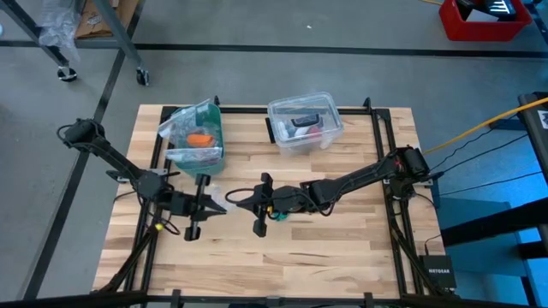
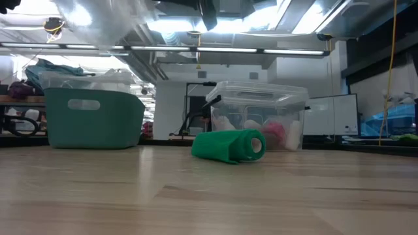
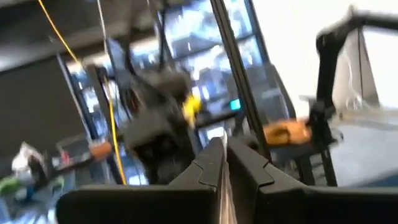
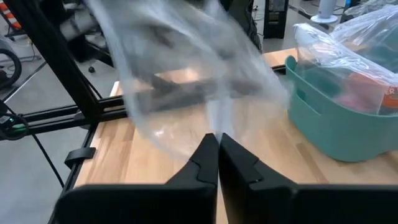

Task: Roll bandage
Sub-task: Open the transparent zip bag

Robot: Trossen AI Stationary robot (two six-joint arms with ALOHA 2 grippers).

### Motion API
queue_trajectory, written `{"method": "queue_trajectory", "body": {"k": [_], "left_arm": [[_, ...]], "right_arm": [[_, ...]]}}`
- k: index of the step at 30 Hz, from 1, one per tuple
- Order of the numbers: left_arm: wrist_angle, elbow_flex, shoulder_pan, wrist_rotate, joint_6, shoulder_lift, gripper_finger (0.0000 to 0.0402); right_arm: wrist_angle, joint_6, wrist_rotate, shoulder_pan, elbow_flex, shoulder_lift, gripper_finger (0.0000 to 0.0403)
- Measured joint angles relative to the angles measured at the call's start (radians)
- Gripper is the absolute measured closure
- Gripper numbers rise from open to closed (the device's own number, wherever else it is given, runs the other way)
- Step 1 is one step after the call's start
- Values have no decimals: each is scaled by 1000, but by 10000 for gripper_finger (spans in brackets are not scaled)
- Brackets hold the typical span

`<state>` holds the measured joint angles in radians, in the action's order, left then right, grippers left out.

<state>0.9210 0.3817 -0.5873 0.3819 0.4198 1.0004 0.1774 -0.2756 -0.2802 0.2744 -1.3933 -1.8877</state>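
Bandage [image 2: 230, 145]: teal-green roll lying on its side on the wooden worktop [image 2: 209, 196], in front of a lidded clear box [image 2: 258, 117]. Teal bin [image 2: 91, 117]: off to one side.

Left end effector [image 3: 225, 165]: fingers pressed together.

Right end effector [image 4: 217, 152]: fingers closed on a clear plastic bag [image 4: 186, 81].

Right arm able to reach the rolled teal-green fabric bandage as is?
Probably not yet. The right gripper is shut on clear plastic film, and the teal-green bandage lies beneath that arm's wrist, behind its grip. It would need to let go and back up.
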Motion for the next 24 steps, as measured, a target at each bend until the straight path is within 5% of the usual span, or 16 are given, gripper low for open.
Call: {"method": "queue_trajectory", "body": {"k": [13,24], "left_arm": [[-154,0,73,46,-125,0,397],[53,0,56,48,-126,0,334]], "right_arm": [[53,-6,12,0,0,0,400],[-74,-6,-121,0,0,0,401]]}}
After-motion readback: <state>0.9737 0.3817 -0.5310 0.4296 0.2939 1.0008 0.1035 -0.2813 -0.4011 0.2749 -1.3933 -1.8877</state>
